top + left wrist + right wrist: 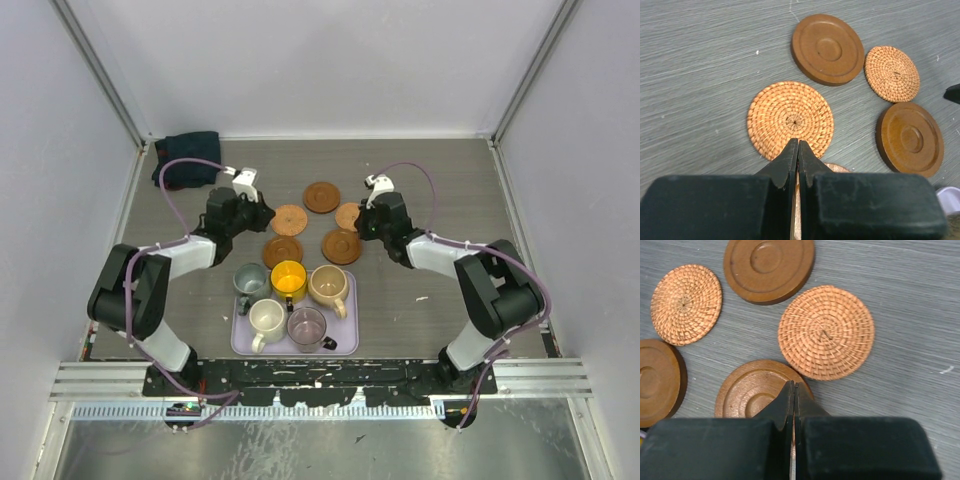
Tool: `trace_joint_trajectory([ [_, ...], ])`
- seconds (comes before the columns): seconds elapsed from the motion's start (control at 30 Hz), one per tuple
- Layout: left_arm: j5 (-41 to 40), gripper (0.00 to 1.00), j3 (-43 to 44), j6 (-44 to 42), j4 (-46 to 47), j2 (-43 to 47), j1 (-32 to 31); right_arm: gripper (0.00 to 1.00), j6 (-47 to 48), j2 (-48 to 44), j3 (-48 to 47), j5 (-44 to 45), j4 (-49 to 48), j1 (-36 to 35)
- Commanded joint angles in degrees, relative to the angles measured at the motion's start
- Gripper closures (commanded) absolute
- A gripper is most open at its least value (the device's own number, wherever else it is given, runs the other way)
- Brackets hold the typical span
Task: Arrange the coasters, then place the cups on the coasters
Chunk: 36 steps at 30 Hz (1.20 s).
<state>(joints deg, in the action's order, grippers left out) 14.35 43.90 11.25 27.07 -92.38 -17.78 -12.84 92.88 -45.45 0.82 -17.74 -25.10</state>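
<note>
Reaching forward from their bases with elbows bent, both arms angle inward over the table (180, 270). Your left end effector (262, 213) and right end effector (362, 226) face each other across the cluster of five coasters (321, 196). Both are pinched fully shut, finger against finger, with nothing held.

Your left wrist camera shows the left woven coaster (790, 119) just ahead of the left fingertips. You cannot tell from here whether they touch its rim. The left wooden coaster (837, 167) peeks out beneath the fingers, mostly hidden. Further ahead and to the right sits the far wooden coaster (827, 49).

Your right wrist camera shows the right wooden coaster (752, 390) directly under the right fingertips, partly covered by them. The right woven coaster (826, 331) lies just ahead and slightly right. Its edge meets or overlaps the wooden one, but you cannot tell which.

Only the overhead view gives you all the cups (289, 280). All five stand on a lavender tray (240, 345) behind both end effectors, toward the bases: grey-green, yellow and tan in the row nearer the coasters, cream and mauve in the row nearer the bases. That view alone also shows a dark cloth (187, 172) in the far corner, beyond the left end effector. The wrist views add the woven texture and the ringed grooves, which look flat from above.
</note>
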Motion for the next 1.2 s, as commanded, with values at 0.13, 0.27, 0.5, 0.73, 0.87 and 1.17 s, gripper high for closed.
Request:
trace_joint_trajectory([
  [0.13,4.1,0.95,7.5,0.9,-3.7,-4.8,-2.1,0.99,-3.1,5.0,-7.6,-7.1,1.1,-1.7],
  [0.27,5.0,0.93,8.4,1.6,-5.1,-5.8,-3.0,0.99,-3.9,6.5,-8.2,-7.4,2.3,-4.1],
  [0.5,5.7,0.92,11.8,0.9,-11.2,-7.7,-4.3,0.99,-4.9,8.2,-9.7,-6.7,6.2,-6.6],
  [0.73,5.0,0.9,14.0,0.9,-14.9,-10.6,-4.7,0.99,-5.8,10.6,-11.6,-7.1,9.2,-6.9],
  [0.87,5.2,0.88,16.6,0.4,-17.7,-13.2,-4.7,0.99,-5.7,14.1,-14.6,-7.2,10.9,-6.8],
  [1.17,0.2,0.87,22.0,-0.6,-24.3,-16.9,-4.6,0.99,-4.2,22.2,-24.4,-8.6,14.1,-6.9],
])
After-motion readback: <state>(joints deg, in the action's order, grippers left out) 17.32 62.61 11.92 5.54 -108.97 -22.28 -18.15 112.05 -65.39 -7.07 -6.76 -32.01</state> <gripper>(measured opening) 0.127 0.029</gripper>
